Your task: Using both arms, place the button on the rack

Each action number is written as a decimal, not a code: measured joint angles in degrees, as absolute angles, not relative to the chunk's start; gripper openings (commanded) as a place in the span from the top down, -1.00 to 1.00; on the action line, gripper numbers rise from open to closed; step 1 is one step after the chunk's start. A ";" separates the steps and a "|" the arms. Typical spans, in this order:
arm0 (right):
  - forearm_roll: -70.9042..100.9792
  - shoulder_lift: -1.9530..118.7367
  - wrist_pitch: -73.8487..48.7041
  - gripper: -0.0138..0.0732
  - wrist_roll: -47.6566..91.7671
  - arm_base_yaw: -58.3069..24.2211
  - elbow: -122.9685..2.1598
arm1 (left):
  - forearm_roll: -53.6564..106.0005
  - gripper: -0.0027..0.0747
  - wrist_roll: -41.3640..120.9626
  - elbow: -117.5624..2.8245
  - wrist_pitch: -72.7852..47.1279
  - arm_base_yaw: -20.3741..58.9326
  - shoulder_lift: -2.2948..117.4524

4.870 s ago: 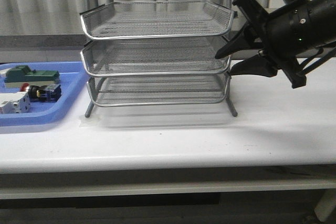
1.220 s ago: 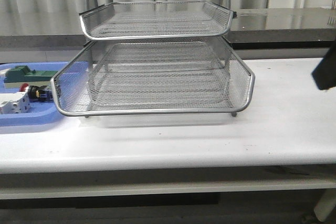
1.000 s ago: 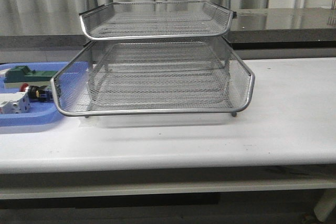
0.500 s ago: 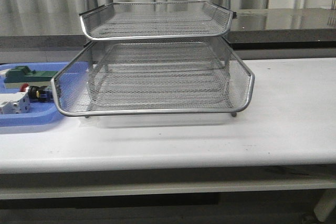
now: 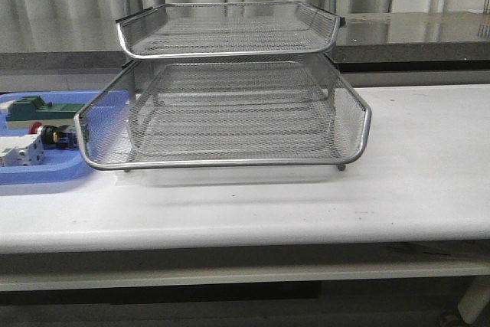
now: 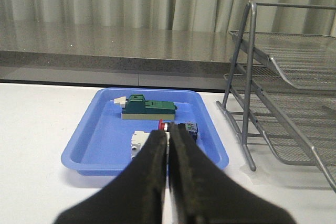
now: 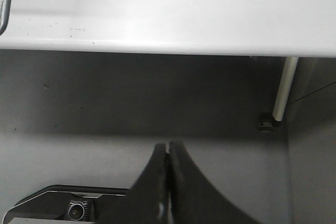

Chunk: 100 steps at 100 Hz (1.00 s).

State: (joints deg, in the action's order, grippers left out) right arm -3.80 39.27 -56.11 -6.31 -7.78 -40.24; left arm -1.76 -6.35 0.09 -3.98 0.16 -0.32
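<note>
**Button in the blue tray, rack's middle tier pulled out**

The rack [image 5: 230,86] stands on the white table [image 5: 413,174], its middle tier slid forward well past the top tier, so that its front rim overhangs the table nearer the camera. All the tiers that show hold nothing.

To the rack's left lies a blue tray [image 5: 46,175]. In it the button [image 5: 52,135] lies on its side, red cap pointing left, just behind a white switch [image 5: 21,151] and in front of a green block [image 5: 42,109]. The pulled-out tier's left corner partly screens the button in the front view.

Neither arm shows in the front view. The left wrist view has the left fingers [image 6: 168,156] pressed together, holding nothing, aimed toward the blue tray with the button [image 6: 176,128] just beyond the tips. The right fingers [image 7: 168,169] are likewise closed and bare, out past the table's edge, with the floor and a table leg [image 7: 284,88] behind them.
</note>
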 measured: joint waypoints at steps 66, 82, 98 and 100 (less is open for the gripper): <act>-3.80 39.27 -56.56 0.85 -6.40 -7.78 -40.24 | -1.88 0.92 -6.35 0.09 -3.98 0.16 -0.32; -3.80 39.27 -56.56 0.85 -6.40 -7.78 -40.24 | -3.76 0.92 -6.35 0.09 -3.98 0.16 -0.32; -3.80 39.27 -56.56 0.85 -6.40 -7.78 -40.24 | -4.17 0.92 -6.35 0.09 -3.98 0.16 -0.32; -3.80 39.27 -56.56 0.85 -6.40 -7.78 -40.24 | -4.17 0.92 -6.35 0.09 -3.98 0.16 -0.32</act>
State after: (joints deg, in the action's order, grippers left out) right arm -3.80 39.27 -56.56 -6.40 -7.78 -40.24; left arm -4.17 -6.35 0.09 -3.98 0.16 -0.32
